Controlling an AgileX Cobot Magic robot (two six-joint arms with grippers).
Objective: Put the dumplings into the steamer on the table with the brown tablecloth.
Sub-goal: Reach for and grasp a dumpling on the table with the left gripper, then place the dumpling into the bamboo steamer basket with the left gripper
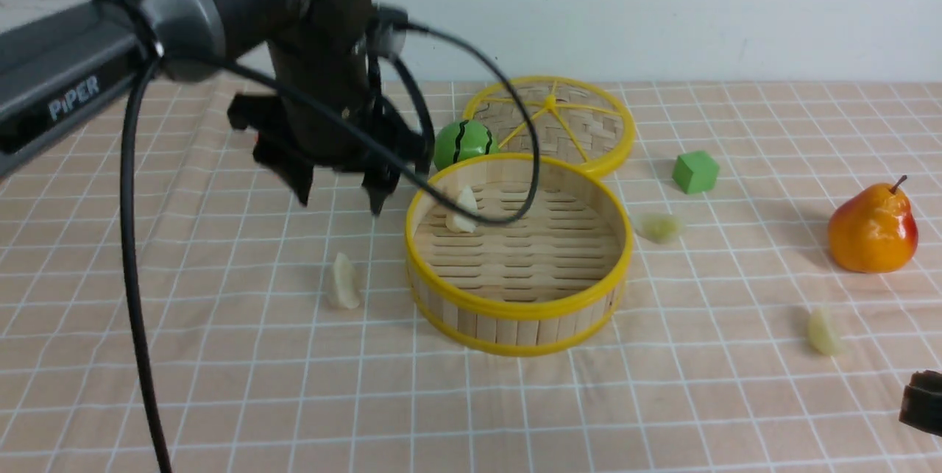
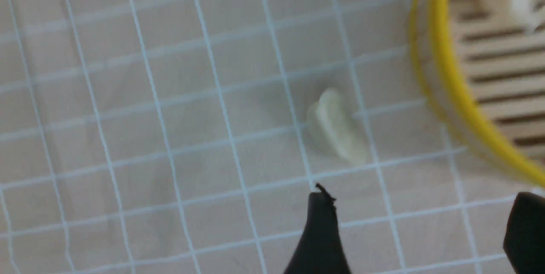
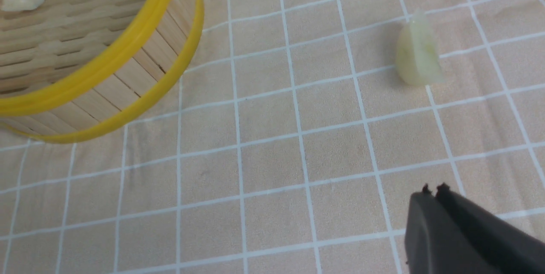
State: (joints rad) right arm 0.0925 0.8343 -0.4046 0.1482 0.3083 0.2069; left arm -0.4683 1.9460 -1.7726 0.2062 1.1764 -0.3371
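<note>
1. Claw of the black left arm (image 1: 340, 207) stood spread, raised above the cloth, with nothing between its fingertips.
2. The cream-white, crescent-shaped dumpling (image 1: 344, 282) lay on the peach-brown, white-gridded tablecloth (image 1: 243, 377), below and apart from those fingertips. In the front view it appeared lower in the picture than them.
3. The long axis of this dumpling ran mainly away from the robot, slightly oblique, and so roughly across the line joining the two fingertips. That alignment appeared to suit a pinch on the long sides with little wrist rotation; descent and centring were judged to be the remaining requirements.
4. The round bamboo steamer with yellow rim bands (image 1: 515, 309) stood just to the right of the dumpling. Clearance from its wall needed checking for the right-hand finger.
5. A second cream-white dumpling (image 1: 462, 210) lay inside the steamer.
6. Two pale green, translucent dumplings lay to the steamer's right: one near its wall (image 1: 660, 227), the other well apart (image 1: 824, 332).
7. The right claw (image 3: 434, 188) was pressed together, farther from the cream-white target than the left.
</note>
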